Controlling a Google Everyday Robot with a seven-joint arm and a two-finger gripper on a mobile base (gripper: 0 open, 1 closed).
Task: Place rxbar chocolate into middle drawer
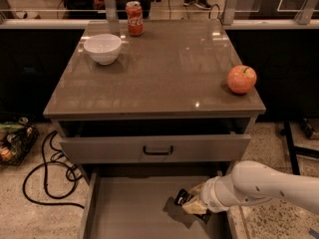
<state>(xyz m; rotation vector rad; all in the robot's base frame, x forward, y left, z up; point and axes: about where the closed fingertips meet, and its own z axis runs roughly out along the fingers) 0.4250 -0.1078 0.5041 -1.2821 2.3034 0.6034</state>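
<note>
One end effector (193, 206) — clamped on the rxbar chocolate (181, 198) — hangs over the middle drawer (124, 210), toward its 4 o'clock side.

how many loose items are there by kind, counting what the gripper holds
white bowl: 1
red soda can: 1
apple: 1
rxbar chocolate: 1, held by the gripper low over the open middle drawer
total: 4
</note>
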